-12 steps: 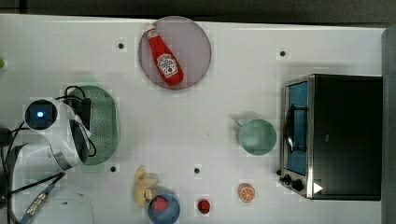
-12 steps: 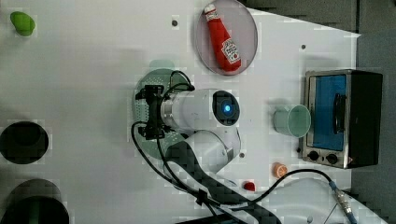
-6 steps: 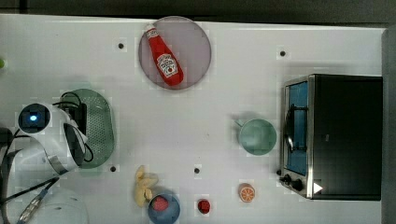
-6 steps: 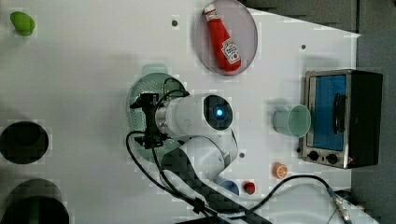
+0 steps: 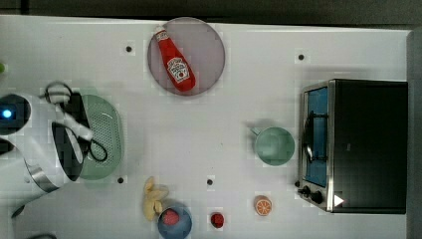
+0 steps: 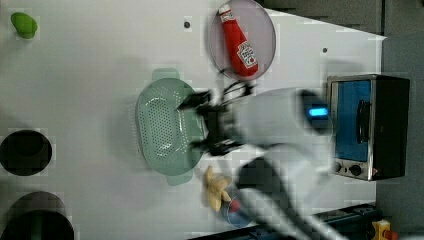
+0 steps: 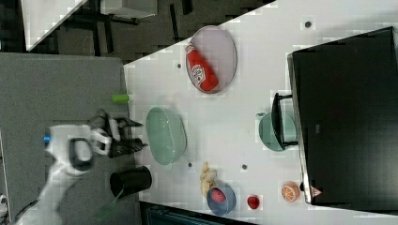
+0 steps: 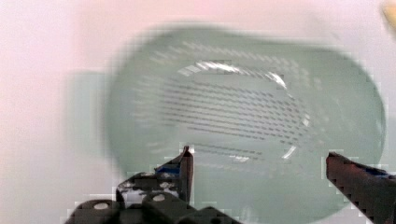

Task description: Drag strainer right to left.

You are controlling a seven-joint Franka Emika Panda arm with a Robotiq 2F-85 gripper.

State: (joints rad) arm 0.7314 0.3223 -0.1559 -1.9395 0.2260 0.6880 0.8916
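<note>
One mint-green oval strainer (image 5: 103,137) rests near the top view's left edge of the white surface (image 5: 209,109), well apart from the mug (image 5: 274,145). Above its rim hangs the robot's hand (image 8: 259,163), fingers spread wide, holding nothing.

Strainer (image 5: 105,137): pale mint-green oval, perforated basin, tab handles both ends. Upright, open side up, flat on bench, at top view's far left, well apart from mug.
</note>
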